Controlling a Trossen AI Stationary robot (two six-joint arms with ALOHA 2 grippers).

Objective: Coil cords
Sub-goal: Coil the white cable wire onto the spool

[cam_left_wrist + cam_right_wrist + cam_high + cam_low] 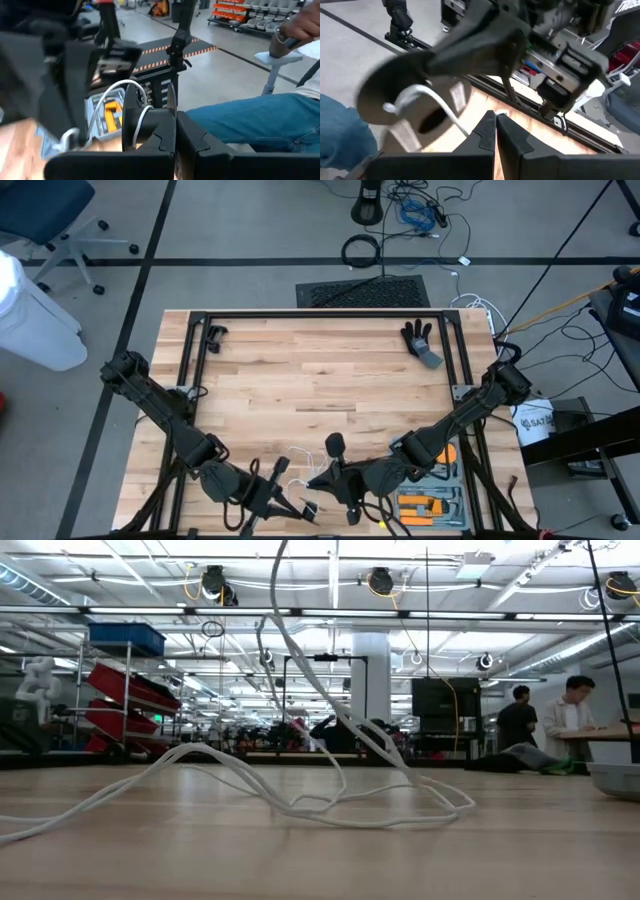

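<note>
A pale wooden table (330, 370) made of butcher-block strips has a smooth, lightly sheened top with visible grain. A matt black metal frame (320, 316) borders it. A thin white cord (330, 802) lies in loose loops on the wood, smooth and plastic-looking, slightly glossy. In the wrist views the reel (410, 95) appears as a dark matt disc, probably plastic, though it is blurred. The left gripper (175, 142) and right gripper (495, 135) have matt black plastic-looking fingers with smooth moulded faces. At the far right of the table lies a black and grey glove (421, 342) of soft fabric. A person's leg (250, 120) wears blue denim.
</note>
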